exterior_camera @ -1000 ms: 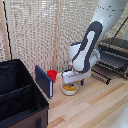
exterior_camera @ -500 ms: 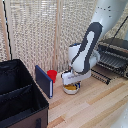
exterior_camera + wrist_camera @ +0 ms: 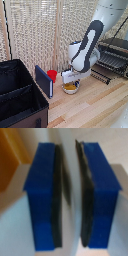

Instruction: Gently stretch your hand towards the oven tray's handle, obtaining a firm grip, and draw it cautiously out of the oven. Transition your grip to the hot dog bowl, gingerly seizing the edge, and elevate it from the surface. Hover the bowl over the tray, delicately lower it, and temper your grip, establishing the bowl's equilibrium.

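Fabric bin (image 3: 20,95), black and boxy, sits far off on the exterior view's left of the gripper (image 3: 70,79); nearer it a blue book-like object (image 3: 44,81) stands upright, with a red cup (image 3: 52,75) just beside the gripper. Directly beneath the gripper lies the hot dog bowl (image 3: 70,88), its rim caught between the blue pads (image 3: 45,193), which sit close together pinching a thin pale edge. Well beyond, rightward, the oven (image 3: 116,50) stands open, its oven tray (image 3: 111,61) drawn out.
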